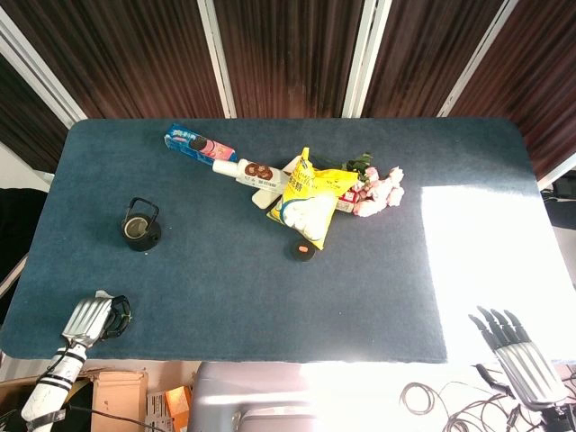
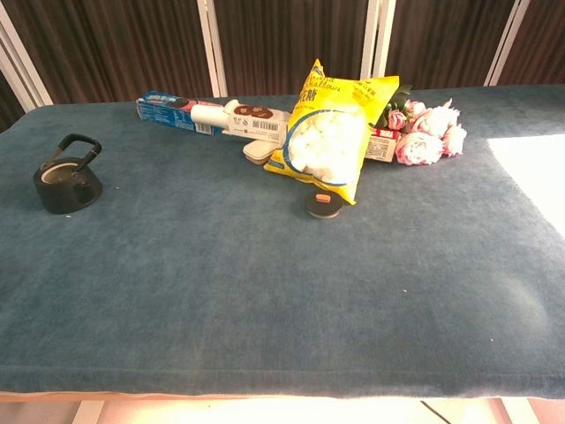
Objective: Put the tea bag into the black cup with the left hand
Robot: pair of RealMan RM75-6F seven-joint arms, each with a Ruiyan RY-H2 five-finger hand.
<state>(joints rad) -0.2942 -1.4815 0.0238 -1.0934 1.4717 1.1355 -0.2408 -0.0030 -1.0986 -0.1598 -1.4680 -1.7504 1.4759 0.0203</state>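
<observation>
I am watching the left hand [image 1: 90, 317] sitting at the table's [image 1: 225, 297] near-left corner, fingers curling in; something white is peeking out at its top, but I cannot tell whether it is the tea bag, nor whether the hand is holding anything. The black cup [image 1: 139, 231] is standing on the left side, well apart from that hand, handle up, with something pale showing inside — too small to identify. The right hand [image 1: 515, 346] is hanging off the near-right edge, fingers apart, holding nothing. At mid-table I am listing: a yellow bag [image 2: 331, 132], a biscuit pack [image 2: 181, 112], pink flowers [image 2: 426, 132], a small black lid [image 2: 320, 204].
</observation>
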